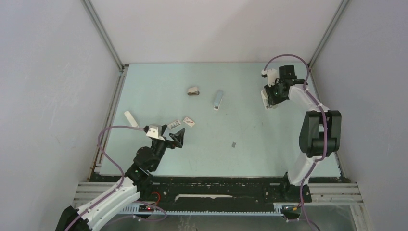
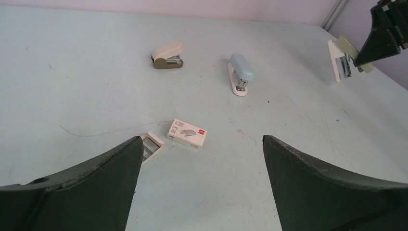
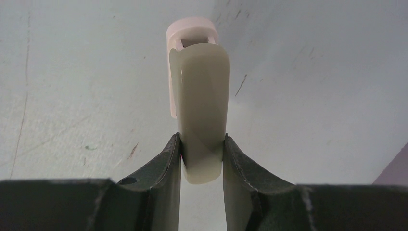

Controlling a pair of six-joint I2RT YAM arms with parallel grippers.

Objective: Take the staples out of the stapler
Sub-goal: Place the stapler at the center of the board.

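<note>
Top external: stapler [image 1: 218,100] is seen far-centre, well left of right gripper [image 1: 270,95].
Pale-green stapler [image 3: 201,96] is pinched by it; left gripper [image 2: 200,142] is spread; box [image 2: 187,134] print illegible.

Bystanders on the pale table [image 1: 269,144]

Seen from above, from the table's middle: a stubby beige-and-brown stapler [image 2: 168,55] lies at 11 o'clock. A small white box with a red mark [image 2: 188,133] lies flat at 9 o'clock, with an open white tray [image 2: 151,146] just beside it at its 9 o'clock. A white strip [image 1: 131,119] lies farther out toward 9 o'clock. A pale green stapler [image 3: 199,96] is at 2 o'clock.
</note>
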